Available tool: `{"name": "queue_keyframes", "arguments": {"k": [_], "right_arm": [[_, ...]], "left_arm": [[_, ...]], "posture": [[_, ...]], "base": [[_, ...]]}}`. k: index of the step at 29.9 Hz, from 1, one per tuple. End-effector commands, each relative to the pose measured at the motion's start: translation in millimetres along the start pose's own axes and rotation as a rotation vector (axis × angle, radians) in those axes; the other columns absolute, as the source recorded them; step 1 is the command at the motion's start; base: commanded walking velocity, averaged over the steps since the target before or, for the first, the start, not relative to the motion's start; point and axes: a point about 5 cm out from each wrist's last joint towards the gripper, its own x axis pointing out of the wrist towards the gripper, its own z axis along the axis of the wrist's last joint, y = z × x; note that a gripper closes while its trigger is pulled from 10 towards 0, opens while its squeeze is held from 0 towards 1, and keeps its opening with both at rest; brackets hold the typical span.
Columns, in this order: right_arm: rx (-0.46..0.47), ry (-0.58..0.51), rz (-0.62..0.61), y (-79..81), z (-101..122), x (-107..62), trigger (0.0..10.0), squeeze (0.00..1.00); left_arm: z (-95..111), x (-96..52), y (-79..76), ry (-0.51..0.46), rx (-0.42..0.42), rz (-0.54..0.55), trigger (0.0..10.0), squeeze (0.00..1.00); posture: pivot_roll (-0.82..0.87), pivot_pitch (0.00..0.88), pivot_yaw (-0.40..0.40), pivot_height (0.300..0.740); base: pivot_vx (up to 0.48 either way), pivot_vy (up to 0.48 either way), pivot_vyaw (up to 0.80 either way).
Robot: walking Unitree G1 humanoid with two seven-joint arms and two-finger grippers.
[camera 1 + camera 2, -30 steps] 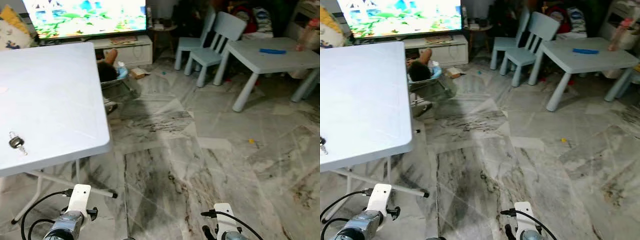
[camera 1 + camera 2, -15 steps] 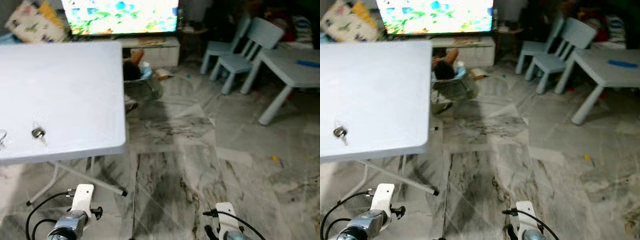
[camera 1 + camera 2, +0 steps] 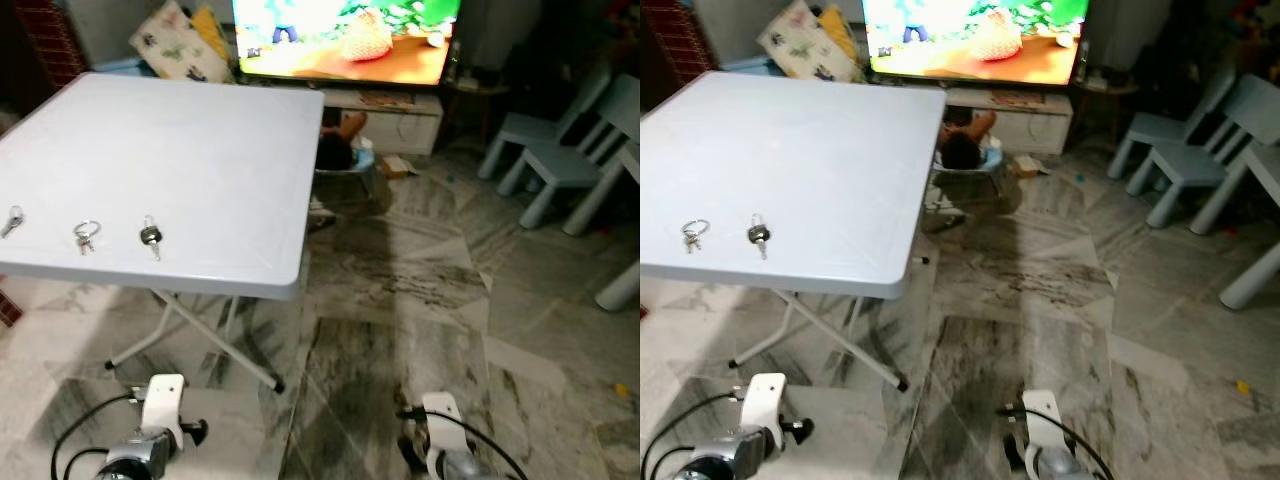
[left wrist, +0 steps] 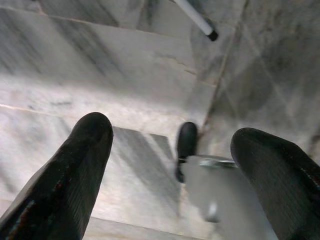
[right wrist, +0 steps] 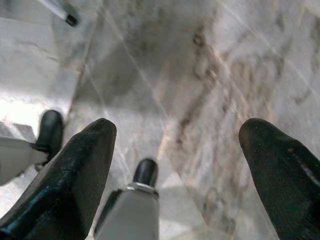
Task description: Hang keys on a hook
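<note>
Three small sets of metal keys, lying flat in a row near the front edge of a pale grey square surface (image 3: 200, 140), around the middle of its width, well apart from each other. Rightmost: a key (image 3: 150, 237) with a dark round head, blade pointing toward the front edge. Middle: a small silver ring with keys (image 3: 85, 236), ring toward the back, short keys toward the front. Leftmost: a silver key (image 3: 12, 220), lying slanted, well in from the surface's left edge. Fine details too small to make out.
</note>
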Motion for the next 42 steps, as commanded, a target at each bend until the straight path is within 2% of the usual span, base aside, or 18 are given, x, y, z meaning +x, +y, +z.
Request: {"name": "queue_keyframes", "arguments": {"k": [1,5,6,7,8,11,15,16,17,18,19,21,25,31,34,35,39,42], "right_arm": [[0.057,-0.017,-0.044,-9.8,3.2,-0.5,10.0,0.0],[0.201,-0.106,-0.097,-27.9,21.9,-1.8,10.0,0.0],[0.204,-0.117,-0.098,-29.7,24.3,-2.0,10.0,0.0],[0.212,-0.15,-0.099,-35.9,30.4,-3.1,10.0,0.0],[0.215,-0.161,-0.101,-38.4,32.5,-3.5,10.0,0.0],[0.23,-0.179,-0.105,-39.4,34.9,-3.9,10.0,0.0],[0.242,-0.199,-0.112,-40.9,37.3,-4.3,10.0,0.0],[0.24,-0.215,-0.116,-44.3,39.6,-5.1,10.0,0.0],[0.228,-0.245,-0.134,-54.5,44.2,-7.6,10.0,0.0],[0.21,-0.29,-0.154,-68.5,52.1,-11.7,10.0,0.0],[0.21,-0.312,-0.156,-72.6,55.4,-13.3,10.0,0.0],[0.215,-0.325,-0.155,-74.4,57.3,-14.2,10.0,0.0],[0.192,-0.389,-0.127,-78.1,72.5,-17.6,10.0,0.0],[0.142,-0.454,-0.08,-79.9,92.0,-22.0,10.0,0.0],[0.091,-0.497,-0.045,-79.6,104.5,-26.1,10.0,0.0],[0.066,-0.514,-0.031,-79.4,110.1,-28.3,10.0,0.0],[0.004,-0.566,-0.022,-79.5,118.7,-35.3,10.0,0.0],[0.012,-0.61,0.015,-75.2,123.4,-42.3,10.0,0.0]], "left_arm": [[0.4,-0.5,2.6,0.004,-0.011,-0.007,10.0,0.0],[17.6,-2.7,11.3,-0.065,0.034,-0.001,10.0,0.0],[20.2,-3.0,12.0,-0.073,0.04,-0.002,10.0,0.0],[27.2,-4.2,15.6,-0.095,0.1,0.01,10.0,0.0],[30.6,-4.8,17.2,-0.107,0.125,0.018,10.0,0.0],[49.2,-4.1,0.9,-0.159,0.138,0.016,10.0,0.0],[64.2,-5.7,-5.0,-0.218,0.182,0.023,10.0,0.0],[68.3,-6.6,-5.3,-0.248,0.175,0.021,10.0,0.0],[67.0,-7.3,-0.5,-0.264,0.154,0.023,10.0,0.0],[66.6,-9.0,7.3,-0.297,0.124,0.027,10.0,0.0],[73.7,-11.6,9.7,-0.351,0.143,0.033,10.0,0.0],[82.0,-14.4,9.8,-0.406,0.174,0.037,10.0,0.0],[113.0,-28.3,2.1,-0.615,0.275,0.025,10.0,0.0],[119.2,-34.1,1.6,-0.673,0.305,0.011,10.0,0.0],[119.0,-38.9,-2.4,-0.703,0.315,-0.07,10.0,0.0],[117.2,-42.1,-4.2,-0.717,0.319,-0.119,10.0,0.0],[111.1,-52.7,-6.2,-0.755,0.341,-0.156,10.0,0.0],[110.1,-67.2,-9.4,-0.809,0.338,-0.184,10.0,0.0]], "posture": [[0.11,0.0,-0.072,0.74],[0.1,0.0,-0.07,0.74],[0.1,0.0,-0.07,0.74],[0.1,0.0,-0.068,0.74],[0.1,0.0,-0.067,0.74],[0.1,0.0,-0.065,0.74],[0.1,0.0,-0.068,0.74],[0.1,0.0,-0.069,0.74],[0.1,0.0,-0.07,0.74],[0.1,0.0,-0.073,0.74],[0.1,0.0,-0.076,0.74],[0.1,0.0,-0.08,0.74],[0.11,0.0,-0.093,0.74],[0.12,0.0,-0.096,0.74],[0.13,0.0,-0.1,0.74],[0.13,0.0,-0.104,0.74],[0.13,0.0,-0.112,0.74],[0.14,0.0,-0.113,0.74]], "base": [[0.0,0.0,0.0],[0.0,0.0,0.0],[0.0,0.0,0.0],[0.0,0.0,0.0],[0.0,0.0,0.0],[0.0,0.0,0.0],[0.0,0.0,0.0],[0.0,0.0,0.0],[0.0,0.0,0.0],[0.0,0.0,0.0],[0.0,0.0,0.0],[0.0,0.0,0.0],[0.0,0.0,0.0],[0.0,0.0,0.0],[0.0,0.0,0.0],[0.0,0.0,0.0],[0.0,0.0,0.0],[0.0,0.0,0.0]]}}
